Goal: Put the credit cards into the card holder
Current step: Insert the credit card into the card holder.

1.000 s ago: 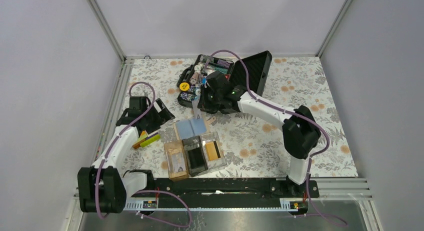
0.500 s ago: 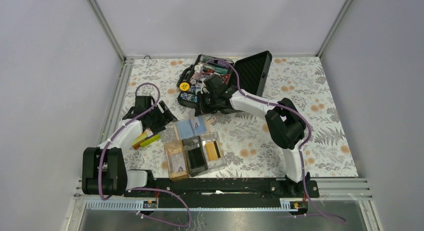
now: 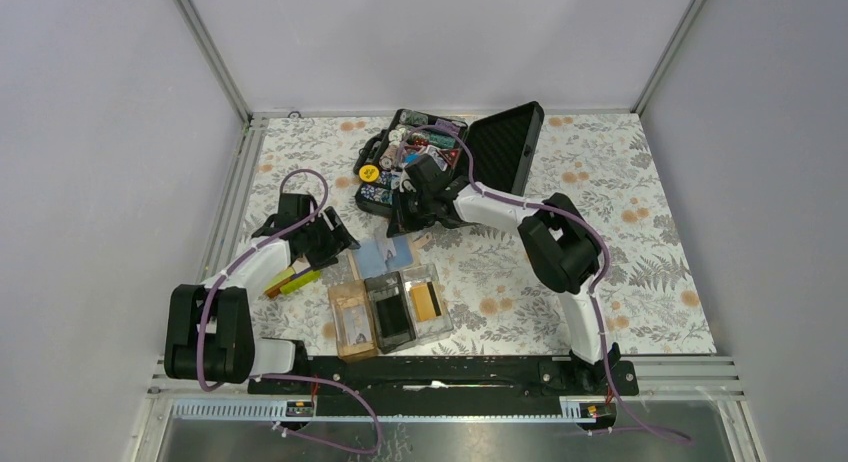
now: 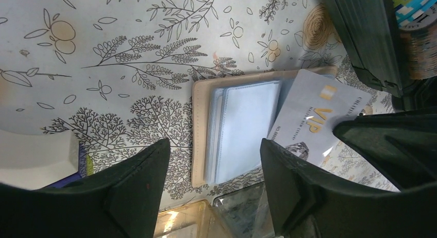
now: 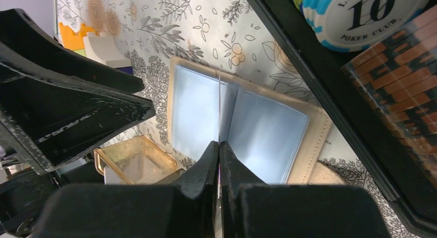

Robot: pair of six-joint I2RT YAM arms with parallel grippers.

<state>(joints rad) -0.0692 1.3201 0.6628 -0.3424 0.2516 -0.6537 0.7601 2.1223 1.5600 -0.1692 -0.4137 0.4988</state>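
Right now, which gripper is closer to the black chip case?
Right. The right gripper, pinching a card, hangs just off the case's near edge; the left gripper hovers farther away, off to its left.

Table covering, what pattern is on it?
White table covering with dark leafy sprigs and orange flowers; best in left wrist view.

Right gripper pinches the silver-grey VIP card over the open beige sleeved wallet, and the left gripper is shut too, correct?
Not quite: the left gripper is open, its jaws wide apart in the left wrist view. The right gripper does pinch the silver-grey VIP card over the open beige sleeved wallet.
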